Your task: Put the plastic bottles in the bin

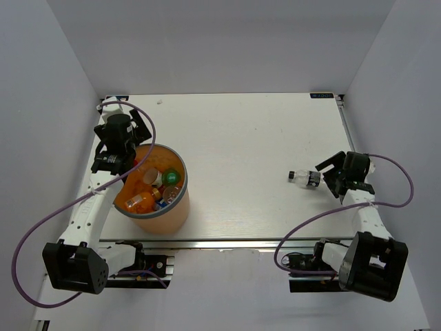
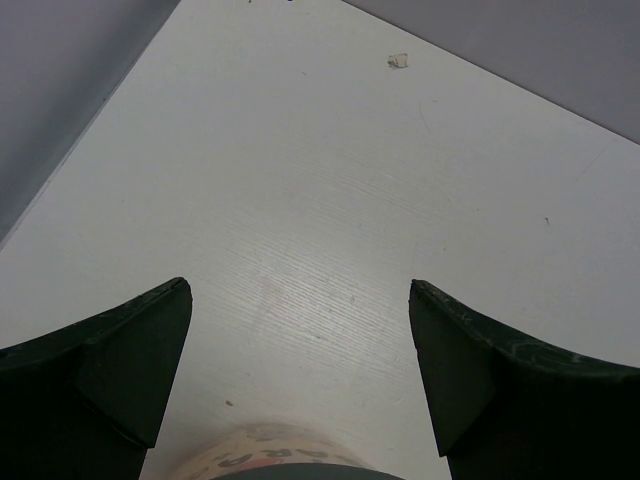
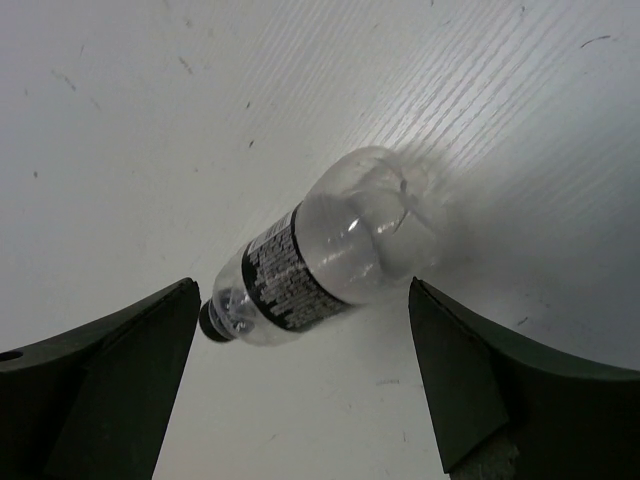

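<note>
The orange bin (image 1: 167, 215) stands at the near left and holds several bottles, among them a green one (image 1: 170, 178) and a squat orange one (image 1: 141, 201). My left gripper (image 1: 122, 124) hangs open and empty over the bin's far left rim. In the left wrist view (image 2: 300, 290) its jaws are wide apart, with the bin's rim (image 2: 262, 455) at the bottom edge. A clear bottle with a black cap (image 1: 301, 176) lies on its side at the right. My right gripper (image 1: 329, 174) is open just beside its base end. The right wrist view shows the bottle (image 3: 330, 245) just ahead of the open jaws (image 3: 302, 290).
The white table (image 1: 241, 138) has a raised edge at the far right corner (image 1: 341, 103). A small white scrap (image 1: 160, 101) lies near the far left edge and also shows in the left wrist view (image 2: 398, 60). Grey walls close in on both sides.
</note>
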